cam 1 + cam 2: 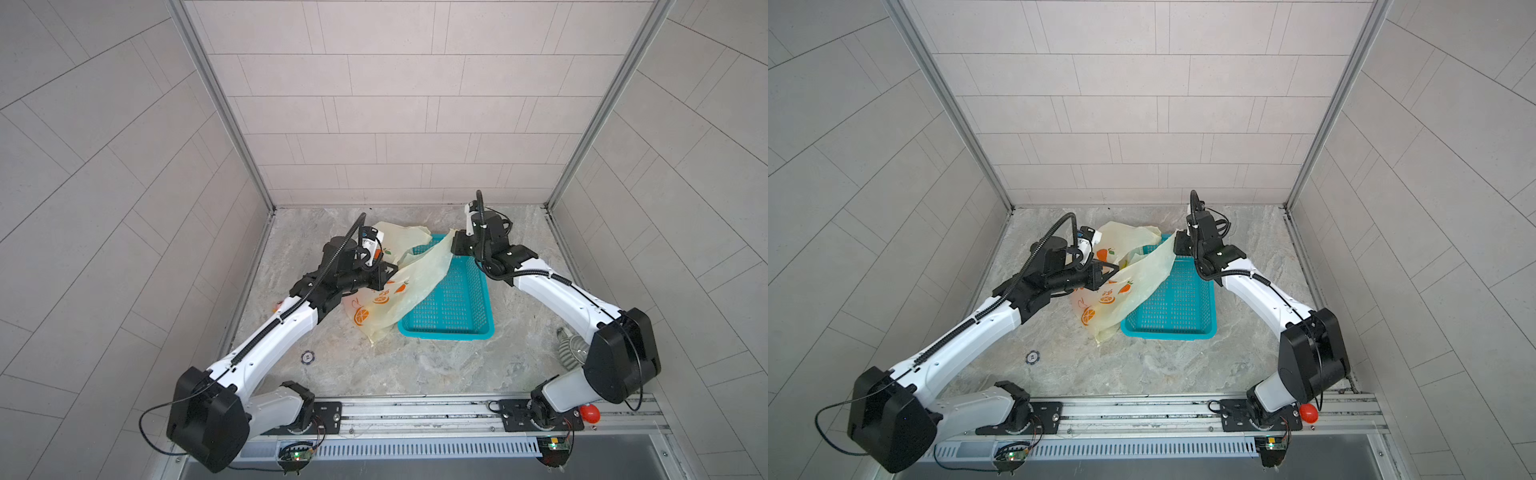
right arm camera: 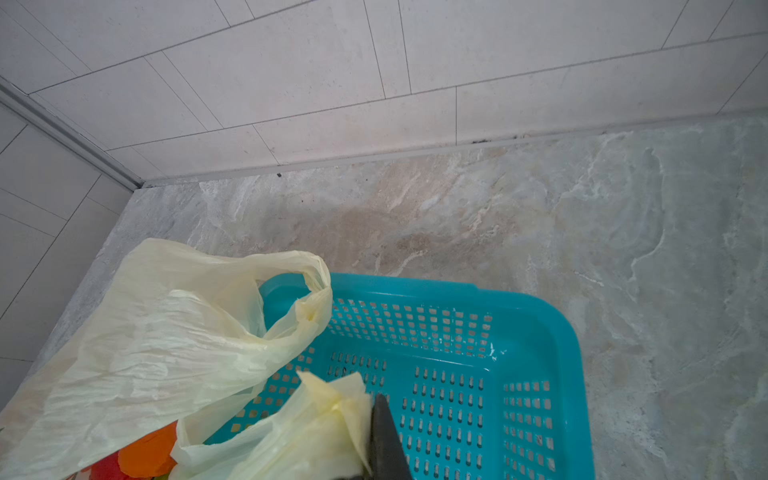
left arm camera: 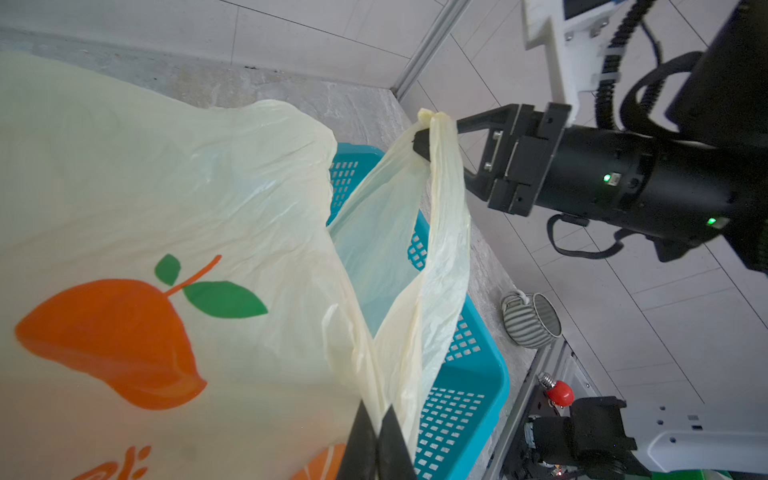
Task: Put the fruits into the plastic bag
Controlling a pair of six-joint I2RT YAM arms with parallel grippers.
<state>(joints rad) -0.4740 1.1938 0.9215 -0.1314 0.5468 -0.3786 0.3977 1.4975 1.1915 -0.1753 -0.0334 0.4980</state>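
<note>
A loop handle is being pinched in the closed right gripper point(image 3: 434, 139), and another fold is being clamped in the closed left gripper point(image 3: 377, 415). Between them the pale-yellow plastic bag point(image 1: 399, 291) is being held stretched, partly over the teal mesh basket point(image 1: 453, 307) lying beneath the right gripper.

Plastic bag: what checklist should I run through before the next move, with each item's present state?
1. The left tool is shut on the plastic bag film: ok.
2. The right tool is shut on one handle: ok.
3. The second handle is held: not ok, it lies loose at the teal basket rim.
4. Mouth open wide enough: cannot tell.
5. Any fruits inside the bag: cannot tell, the film hides them.
6. Basket emptied: cannot tell, the bag covers part of it.
</note>
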